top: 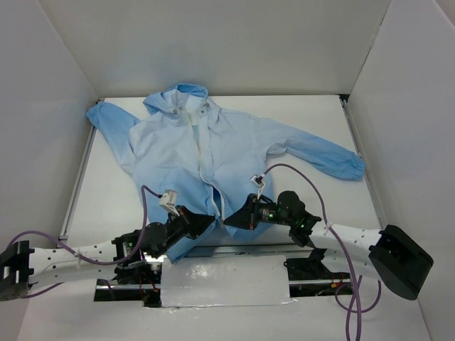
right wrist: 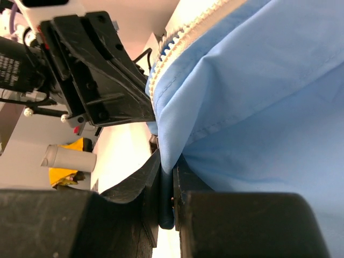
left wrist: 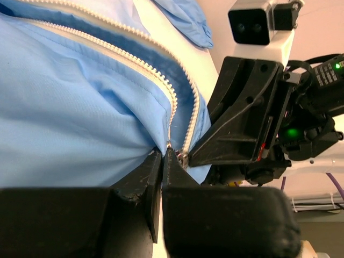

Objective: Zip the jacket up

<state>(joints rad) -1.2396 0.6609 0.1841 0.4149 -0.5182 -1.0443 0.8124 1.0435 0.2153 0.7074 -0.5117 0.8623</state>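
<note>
1. Silver sheet (top: 224,280): flat and reflective, at the near table edge between the two arm bases.
2. Left gripper (top: 210,222): jaws pressed together with no gap, pinching the bottom end of the zipper strip (left wrist: 161,75) where the teeth run out at the hem. Its tips almost meet the other pincer.
3. Right gripper (top: 229,219): jaws likewise closed, clamped on a fold of blue cloth at the opposite front edge, just beside the teeth. In the right wrist view the fold sits deep between the fingers (right wrist: 137,185).
4. Jacket (top: 234,153): light blue, lying front-up mid-table (top: 355,213), hem towards the arms, front open along most of its length.
   - Handling, judged: thin, limp and light; it bunches and slides when tugged, so the hem wants anchoring while the slider is drawn. Best holds are the stitched edges next to the teeth and the slider pull, which cannot be made out here.
5. Hood (top: 178,96): farthest part, at the back edge; sleeves spread to either side.
6. Writing: small print on the arm housings, illegible; no brand visible on the garment.
</note>
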